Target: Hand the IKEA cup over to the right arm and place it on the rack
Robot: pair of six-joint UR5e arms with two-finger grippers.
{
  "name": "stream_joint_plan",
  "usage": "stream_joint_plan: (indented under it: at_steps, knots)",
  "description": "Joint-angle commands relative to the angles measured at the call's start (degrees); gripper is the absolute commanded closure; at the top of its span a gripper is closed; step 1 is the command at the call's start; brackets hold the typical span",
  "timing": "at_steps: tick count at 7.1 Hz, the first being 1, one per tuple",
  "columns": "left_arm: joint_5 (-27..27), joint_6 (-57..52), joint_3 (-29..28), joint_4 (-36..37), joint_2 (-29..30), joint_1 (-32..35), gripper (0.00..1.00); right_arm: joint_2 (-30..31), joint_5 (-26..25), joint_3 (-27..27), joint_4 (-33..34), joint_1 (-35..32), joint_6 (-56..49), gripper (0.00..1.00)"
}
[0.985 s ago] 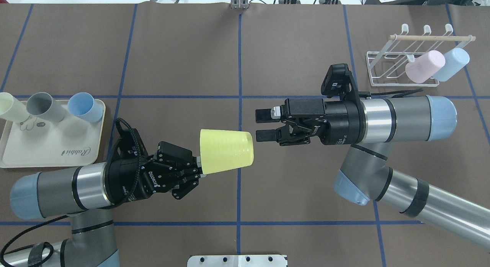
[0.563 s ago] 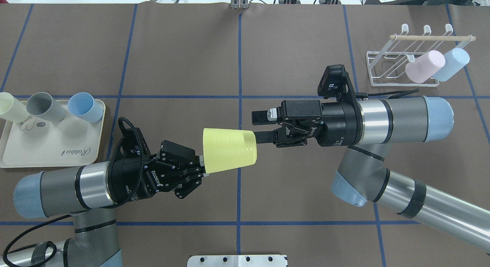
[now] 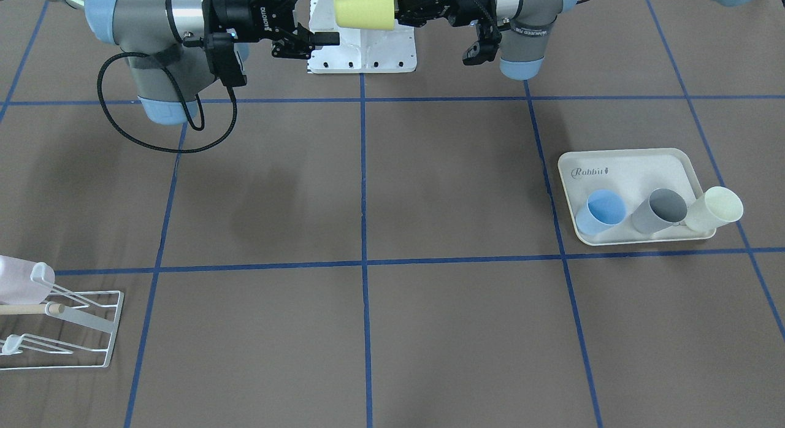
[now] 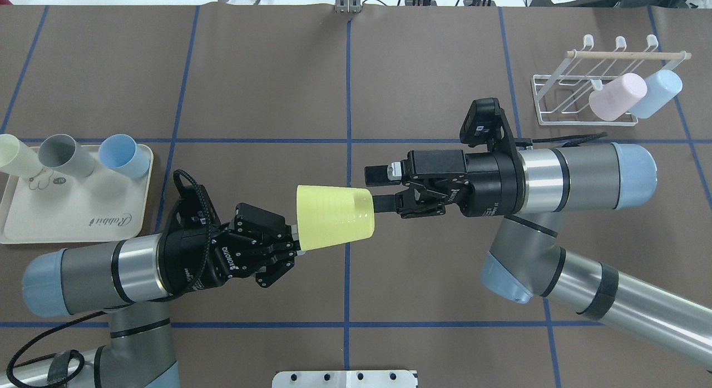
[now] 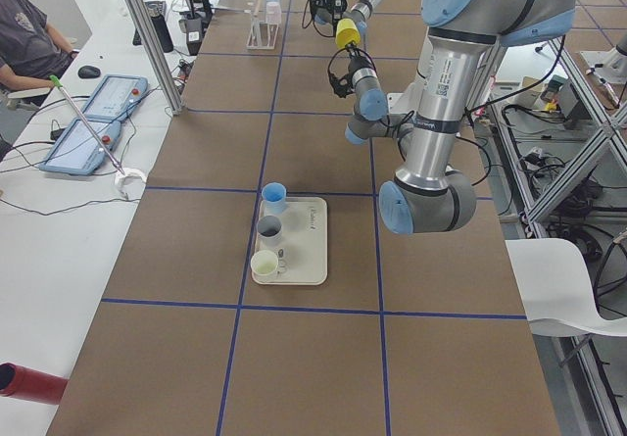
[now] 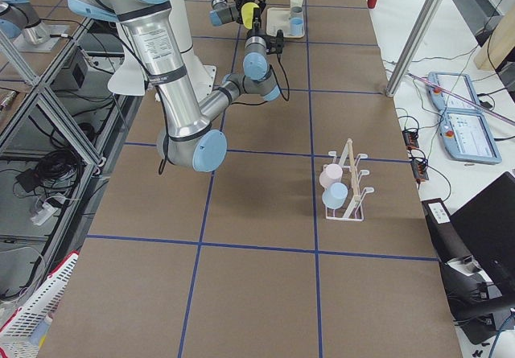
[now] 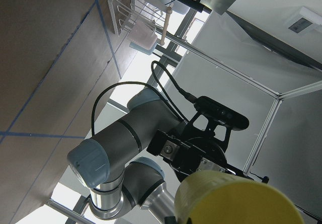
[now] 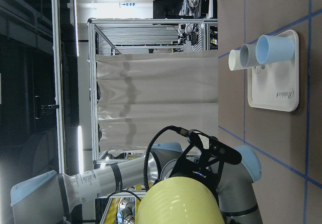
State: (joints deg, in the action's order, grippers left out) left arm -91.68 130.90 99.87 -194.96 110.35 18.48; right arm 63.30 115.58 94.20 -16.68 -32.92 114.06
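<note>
Yellow ribbed plastic cup (image 4: 334, 218) sideways in mid-air over desk (image 4: 250, 71) centre, L fingers (image 4: 291, 244) pinching its wide rim, R fingers (image 4: 377, 180) spread at its narrow base, contact unclear, white wire rack w/ wooden dowel (image 4: 628, 54) well apart, pink cup (image 4: 617, 96) + pale-blue cup (image 4: 656, 93) on it

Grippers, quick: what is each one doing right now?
Left gripper: closed, holding the yellow cup.
Right gripper: open, at the cup's base.
</note>
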Motion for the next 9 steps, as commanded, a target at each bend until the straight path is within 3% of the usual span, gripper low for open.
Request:
stream_joint_plan:
  at_steps: [1, 9]
  knots:
    - [0.0, 0.1, -0.1, -0.1, 0.6, 0.0, 1.0, 0.3, 0.0, -0.1, -0.3, 0.5, -0.2, 0.01]
    - [0.1, 0.1, -0.9, -0.2, 1.7, 0.0, 1.0, 0.2, -0.2, 0.0, 0.0, 0.9, -0.4, 0.01]
